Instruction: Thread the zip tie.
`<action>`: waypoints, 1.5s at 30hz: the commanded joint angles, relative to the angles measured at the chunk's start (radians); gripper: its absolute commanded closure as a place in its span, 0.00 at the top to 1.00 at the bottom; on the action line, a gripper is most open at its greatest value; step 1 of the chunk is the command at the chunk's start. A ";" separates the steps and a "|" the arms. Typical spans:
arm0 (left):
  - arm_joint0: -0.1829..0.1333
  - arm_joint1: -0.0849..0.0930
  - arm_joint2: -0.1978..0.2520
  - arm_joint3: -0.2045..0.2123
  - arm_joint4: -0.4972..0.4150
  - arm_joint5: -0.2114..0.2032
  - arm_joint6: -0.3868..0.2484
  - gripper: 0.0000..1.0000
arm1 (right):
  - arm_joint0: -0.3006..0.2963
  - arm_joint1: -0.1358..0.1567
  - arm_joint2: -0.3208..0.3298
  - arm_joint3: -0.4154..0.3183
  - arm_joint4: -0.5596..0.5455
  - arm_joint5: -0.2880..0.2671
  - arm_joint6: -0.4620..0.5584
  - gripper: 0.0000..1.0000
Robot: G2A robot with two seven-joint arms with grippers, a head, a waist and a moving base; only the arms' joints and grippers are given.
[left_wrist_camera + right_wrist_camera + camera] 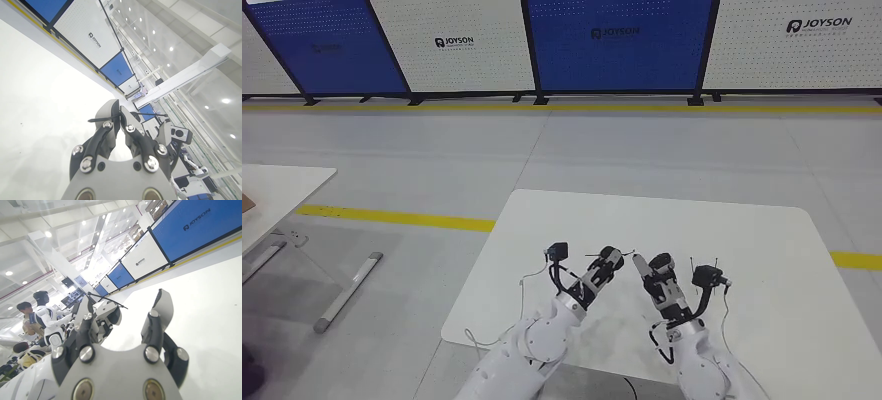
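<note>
A thin black zip tie is pinched crosswise between the fingertips of my left gripper, which is shut on it, both ends sticking out past the fingers. In the top view the left gripper hovers over the near part of the white table, and the zip tie shows as a fine line. My right gripper is close beside it. In the right wrist view the right gripper stands open with nothing between its fingers. There the zip tie lies just beyond one finger.
Both arms work near the table's front edge. A second white table stands off to the left across grey floor. Blue and white pegboard panels line the back behind a yellow floor stripe.
</note>
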 commanded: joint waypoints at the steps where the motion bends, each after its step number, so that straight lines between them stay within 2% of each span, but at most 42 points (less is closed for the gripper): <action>1: 0.000 0.000 -0.001 -0.001 -0.002 0.000 0.000 0.00 | -0.002 0.000 0.001 0.001 -0.009 0.003 -0.003 0.60; 3: 0.000 0.000 -0.002 -0.001 -0.003 0.000 0.000 0.00 | -0.004 -0.001 0.000 0.001 -0.022 0.010 -0.010 0.63; 7: -0.001 0.000 -0.001 -0.001 0.000 0.001 -0.004 0.00 | -0.003 -0.004 -0.006 0.001 -0.042 0.025 -0.026 0.62; 10: -0.001 0.000 0.000 -0.001 0.003 0.003 -0.009 0.00 | -0.001 -0.006 -0.010 -0.001 -0.048 0.029 -0.031 0.58; 19: 0.007 0.003 -0.001 -0.008 0.028 0.003 -0.018 0.00 | -0.001 -0.009 -0.009 -0.015 -0.057 0.033 -0.031 0.55; 24: 0.013 0.005 -0.003 -0.013 0.047 0.002 -0.020 0.00 | 0.000 -0.012 -0.009 -0.016 -0.058 0.036 -0.030 0.49; 37: 0.021 0.007 0.004 -0.025 0.080 0.003 -0.021 0.00 | 0.003 -0.016 0.001 -0.019 -0.052 0.043 -0.017 0.44; 42: 0.022 0.008 0.006 -0.029 0.085 0.006 -0.021 0.00 | 0.001 -0.016 0.005 -0.022 -0.051 0.042 -0.014 0.26; 43: 0.022 0.007 0.007 -0.029 0.085 0.006 -0.020 0.00 | 0.001 -0.016 0.006 -0.022 -0.052 0.042 -0.013 0.20; 45: 0.022 0.007 0.008 -0.030 0.087 0.008 -0.020 0.00 | -0.001 -0.017 0.007 -0.024 -0.053 0.042 -0.012 0.00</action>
